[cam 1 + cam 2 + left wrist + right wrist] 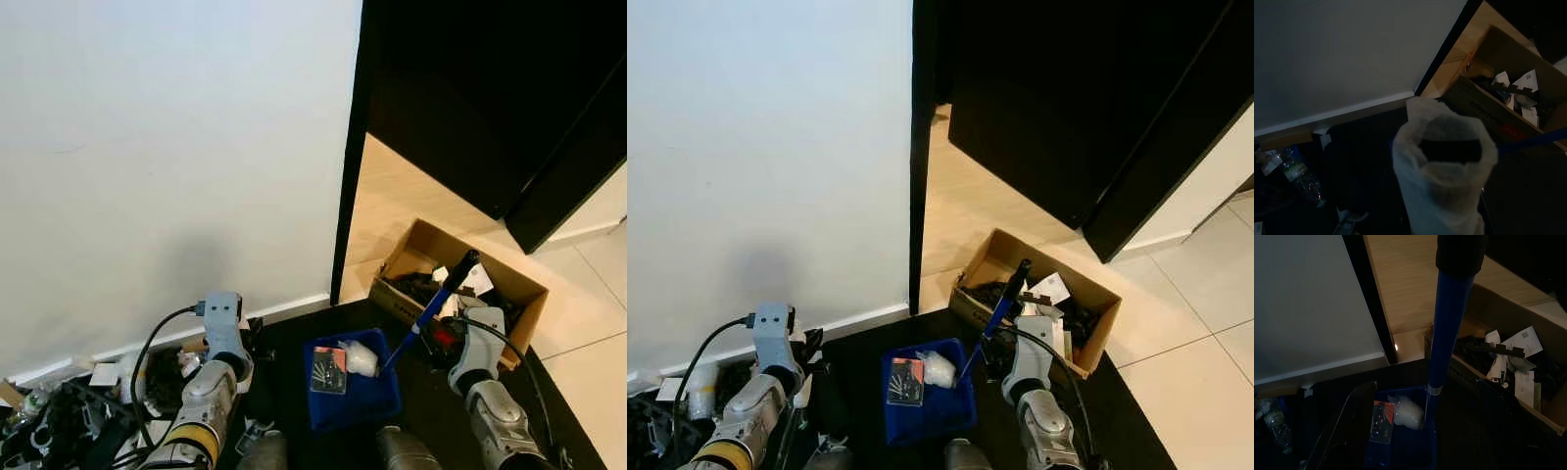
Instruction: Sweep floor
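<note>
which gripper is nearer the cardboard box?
Right. The right gripper is open by the blue handle right beside the cardboard box; the left gripper is across the blue dustpan, near the wall.

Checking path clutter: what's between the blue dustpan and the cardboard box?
The blue handle between the right end effector's open fingers crosses that gap; beneath it, dark floor mat. Seen in the left eye view, between dustpan and box.

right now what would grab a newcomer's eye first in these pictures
The bright blue plastic dustpan on the dark floor between the arms stands out, holding a red-and-black packet and a crumpled clear plastic wad. The right gripper is open by its blue handle with black end cap. Just behind sits an open brown cardboard box of paper scraps by the doorway.
</note>
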You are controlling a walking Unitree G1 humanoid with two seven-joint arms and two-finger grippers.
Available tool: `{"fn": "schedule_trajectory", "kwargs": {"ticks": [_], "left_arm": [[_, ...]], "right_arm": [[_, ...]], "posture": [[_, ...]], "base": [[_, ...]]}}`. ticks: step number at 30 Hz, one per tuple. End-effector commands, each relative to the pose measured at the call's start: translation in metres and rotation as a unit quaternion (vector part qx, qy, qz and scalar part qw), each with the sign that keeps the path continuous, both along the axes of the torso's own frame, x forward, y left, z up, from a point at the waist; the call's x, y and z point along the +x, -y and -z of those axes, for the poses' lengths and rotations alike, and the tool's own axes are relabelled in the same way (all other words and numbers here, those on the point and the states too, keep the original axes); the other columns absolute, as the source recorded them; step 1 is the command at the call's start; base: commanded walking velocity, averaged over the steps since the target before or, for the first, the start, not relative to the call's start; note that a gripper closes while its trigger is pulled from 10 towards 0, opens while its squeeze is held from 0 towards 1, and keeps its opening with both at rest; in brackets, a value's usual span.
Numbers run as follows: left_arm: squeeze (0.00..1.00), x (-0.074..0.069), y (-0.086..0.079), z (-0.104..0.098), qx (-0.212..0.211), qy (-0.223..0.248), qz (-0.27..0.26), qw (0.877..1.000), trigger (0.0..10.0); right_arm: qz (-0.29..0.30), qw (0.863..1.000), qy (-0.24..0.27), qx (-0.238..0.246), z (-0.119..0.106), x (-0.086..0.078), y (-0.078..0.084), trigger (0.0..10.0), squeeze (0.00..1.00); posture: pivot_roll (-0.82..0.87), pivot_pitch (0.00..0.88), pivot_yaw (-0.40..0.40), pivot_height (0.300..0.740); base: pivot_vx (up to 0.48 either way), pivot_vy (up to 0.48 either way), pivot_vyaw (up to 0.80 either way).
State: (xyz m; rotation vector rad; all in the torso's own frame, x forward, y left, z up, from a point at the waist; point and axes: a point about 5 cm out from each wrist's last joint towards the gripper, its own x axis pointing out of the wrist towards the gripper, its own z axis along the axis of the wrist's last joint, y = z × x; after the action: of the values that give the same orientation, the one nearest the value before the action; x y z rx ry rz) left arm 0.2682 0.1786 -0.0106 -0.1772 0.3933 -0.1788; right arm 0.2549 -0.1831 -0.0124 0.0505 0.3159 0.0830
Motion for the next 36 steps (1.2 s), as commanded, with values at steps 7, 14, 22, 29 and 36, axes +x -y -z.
{"fn": "schedule_trajectory", "kwargs": {"ticks": [7,14,22,29,36], "left_arm": [[0.00,-0.0072,0.0011,0.0076,-0.004,-0.018,-0.002,1.000,10.0],[0.00,-0.0076,0.0011,0.0078,-0.004,-0.018,-0.002,1.000,10.0],[0.00,-0.0076,0.0013,0.0077,-0.004,-0.017,-0.002,1.000,10.0],[0.00,-0.0075,0.0013,0.0077,-0.004,-0.018,-0.002,1.000,10.0],[0.00,-0.0074,0.0011,0.0078,-0.004,-0.019,-0.002,1.000,10.0]], "right_arm": [[0.004,1.000,-0.017,0.002,0.0061,-0.0059,0.0017,10.0,0.00],[0.004,1.000,-0.017,0.002,0.0064,-0.0063,0.0017,10.0,0.00],[0.005,1.000,-0.018,0.002,0.0065,-0.0065,0.0021,10.0,0.00],[0.005,1.000,-0.018,0.002,0.0066,-0.0065,0.0025,10.0,0.00],[0.005,1.000,-0.016,0.002,0.0059,-0.0061,0.0019,10.0,0.00]], "posture": [[0.03,0.156,-0.013,0.740],[0.03,0.157,-0.012,0.740],[0.03,0.160,-0.013,0.740],[0.03,0.161,-0.013,0.740],[0.03,0.164,-0.013,0.740]], "base": [[0.000,0.000,0.00],[0.000,0.000,0.00],[0.000,0.000,0.00],[0.000,0.000,0.00],[0.000,0.000,0.00]]}}
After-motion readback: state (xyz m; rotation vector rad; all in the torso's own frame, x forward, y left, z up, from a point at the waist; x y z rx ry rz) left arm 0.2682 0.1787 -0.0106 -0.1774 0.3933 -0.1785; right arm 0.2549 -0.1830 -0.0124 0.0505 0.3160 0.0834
